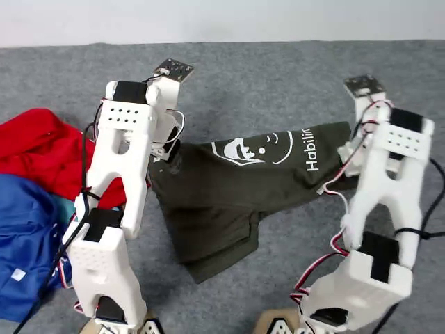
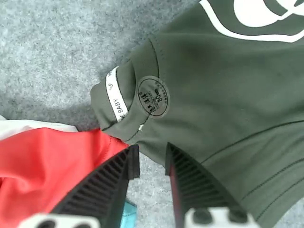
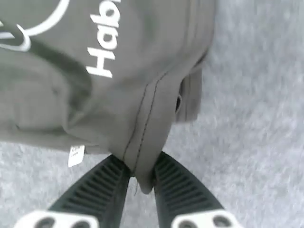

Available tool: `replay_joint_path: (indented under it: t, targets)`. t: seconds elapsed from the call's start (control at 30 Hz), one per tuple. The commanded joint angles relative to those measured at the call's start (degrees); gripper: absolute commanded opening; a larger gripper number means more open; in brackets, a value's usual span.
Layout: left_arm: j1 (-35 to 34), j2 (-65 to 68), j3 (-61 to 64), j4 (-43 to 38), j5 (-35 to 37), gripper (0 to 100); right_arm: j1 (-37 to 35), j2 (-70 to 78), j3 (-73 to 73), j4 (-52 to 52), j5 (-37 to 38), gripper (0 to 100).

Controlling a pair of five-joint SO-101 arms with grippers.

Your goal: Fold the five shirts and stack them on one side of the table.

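Observation:
A dark olive shirt (image 1: 229, 188) with white print lies crumpled in the middle of the grey table (image 1: 278, 76). My left gripper (image 1: 167, 149) hovers at its collar end. In the left wrist view this gripper (image 2: 152, 154) is narrowly open just off the collar (image 2: 142, 102), and its fingers (image 2: 126, 166) hold nothing. My right gripper (image 1: 348, 149) is at the shirt's opposite edge. Seen from the right wrist, the gripper (image 3: 141, 166) is shut on a pinched fold of the olive shirt (image 3: 95, 95) along a stitched seam.
A red shirt (image 1: 42, 146) lies bunched at the table's left, and its edge (image 2: 42, 166) touches the olive collar. A blue shirt (image 1: 24, 236) lies in front of it, with a strip of teal cloth (image 1: 64, 209) between. Bare grey surface lies at the back and right.

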Motion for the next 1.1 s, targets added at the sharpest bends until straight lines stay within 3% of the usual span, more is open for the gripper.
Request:
replay_joint_path:
  t: [0.0, 0.37, 0.67, 1.07]
  targets:
    - [0.0, -3.9, -0.1, 1.7, 0.4, 11, -2.0, -3.6, -1.1, -3.6, 0.4, 1.1]
    - [0.0, -4.0, -0.1, 1.7, 0.4, 11, -6.3, -3.7, -1.1, -12.7, 0.4, 1.1]
    - [1.5, -4.6, 1.9, 1.9, 0.5, 11, -4.2, -3.5, 0.4, -12.6, 0.6, 1.1]
    - [14.0, -19.8, 35.6, 1.8, -2.8, 11, 0.7, -0.4, 0.3, -9.4, 2.0, 1.1]
